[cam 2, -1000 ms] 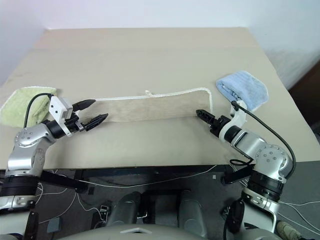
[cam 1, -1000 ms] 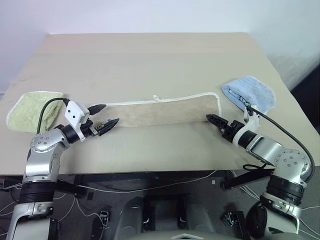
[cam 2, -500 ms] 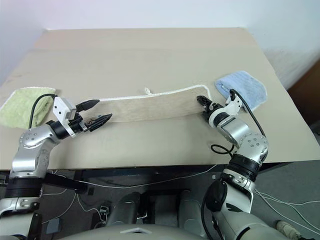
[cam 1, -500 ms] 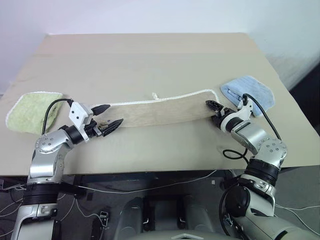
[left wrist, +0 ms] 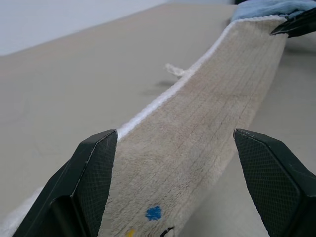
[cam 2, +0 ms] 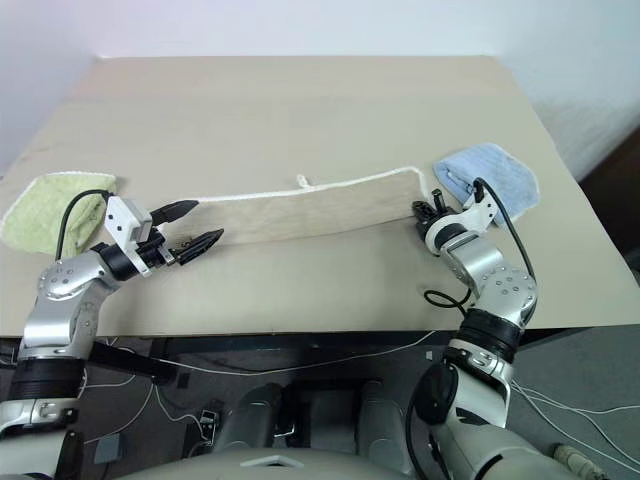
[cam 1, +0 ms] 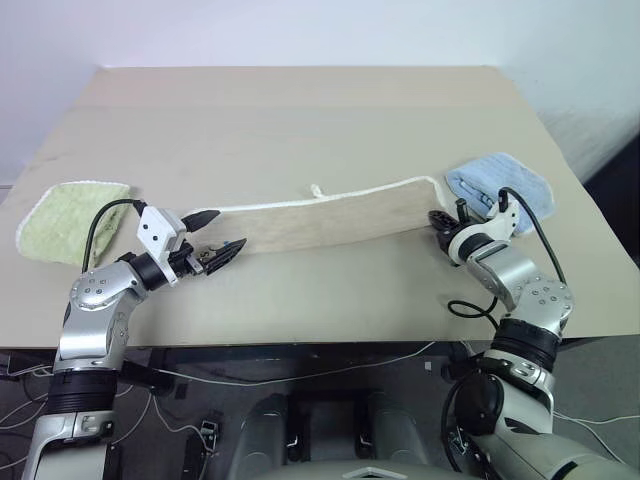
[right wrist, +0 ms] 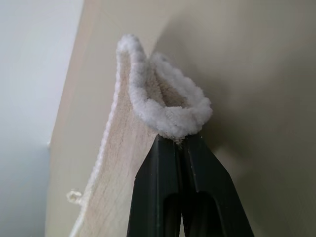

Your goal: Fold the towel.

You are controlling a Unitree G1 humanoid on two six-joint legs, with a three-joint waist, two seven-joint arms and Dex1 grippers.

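Desk (cam 1: 300, 120): plain tan top, pale wall behind; cables on floor below front edge.
Towel (cam 1: 330, 222): beige, folded into long narrow strip, lies across desk's front-middle, running left-right. White corded trim (cam 1: 300, 201) along far edge; small white loop (cam 1: 316, 190) sticks out near mid. Small blue + dark marks (left wrist: 154, 213) on its left end, seen in left wrist view.
Left gripper (cam 1: 215, 235): at towel's left end, pointing along the strip; jaws wide, one finger each side of the cloth end, not pinching.
Right gripper (cam 1: 440, 220): at towel's right end; jaws closed tight on the trimmed corner, white cord (right wrist: 168, 111) bunched up in a curl just past the fingertips (right wrist: 177, 148).
Green towel (cam 1: 62, 218): fluffy, light green, near desk's left edge, well apart from strip.
Blue towel (cam 1: 500, 185): light blue, folded, just beside right gripper, behind it.
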